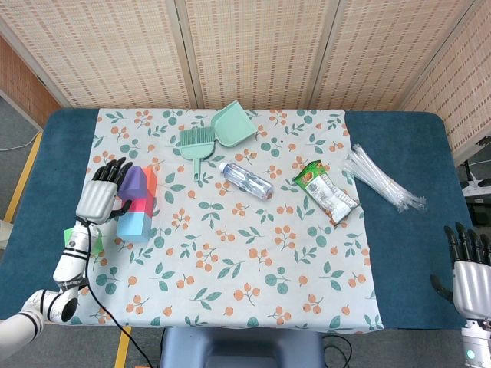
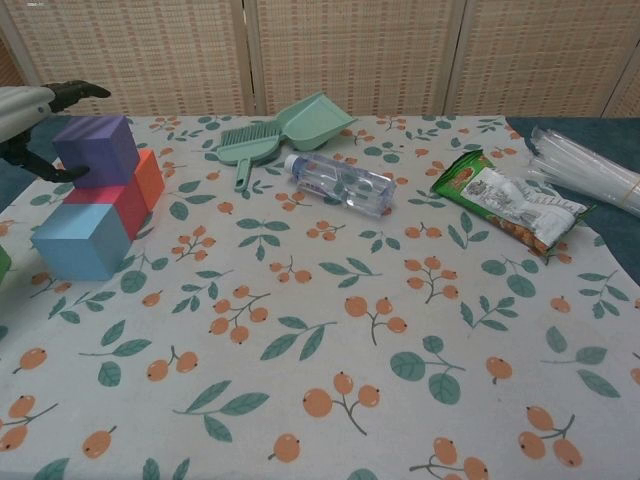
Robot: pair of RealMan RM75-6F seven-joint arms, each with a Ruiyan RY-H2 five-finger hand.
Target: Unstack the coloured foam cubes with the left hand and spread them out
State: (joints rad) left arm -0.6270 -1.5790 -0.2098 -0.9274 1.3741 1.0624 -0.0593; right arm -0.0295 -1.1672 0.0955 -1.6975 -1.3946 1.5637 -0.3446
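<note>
A purple cube (image 1: 135, 180) (image 2: 97, 150) sits on top of a red cube (image 1: 139, 205) (image 2: 108, 205), with an orange cube (image 1: 151, 182) (image 2: 150, 177) behind them and a light blue cube (image 1: 134, 225) (image 2: 78, 241) in front. A green cube (image 1: 90, 241) lies apart near the cloth's left edge, partly hidden by my left forearm. My left hand (image 1: 100, 196) (image 2: 28, 112) hovers just left of the purple cube with its fingers spread and holds nothing. My right hand (image 1: 469, 268) hovers at the table's near right corner, fingers extended and empty.
A green dustpan (image 1: 233, 123) and brush (image 1: 197, 142) lie at the back. A water bottle (image 1: 245, 179), a snack packet (image 1: 326, 192) and a bundle of clear straws (image 1: 382, 182) lie to the right. The floral cloth (image 1: 253, 276) has bare room in front.
</note>
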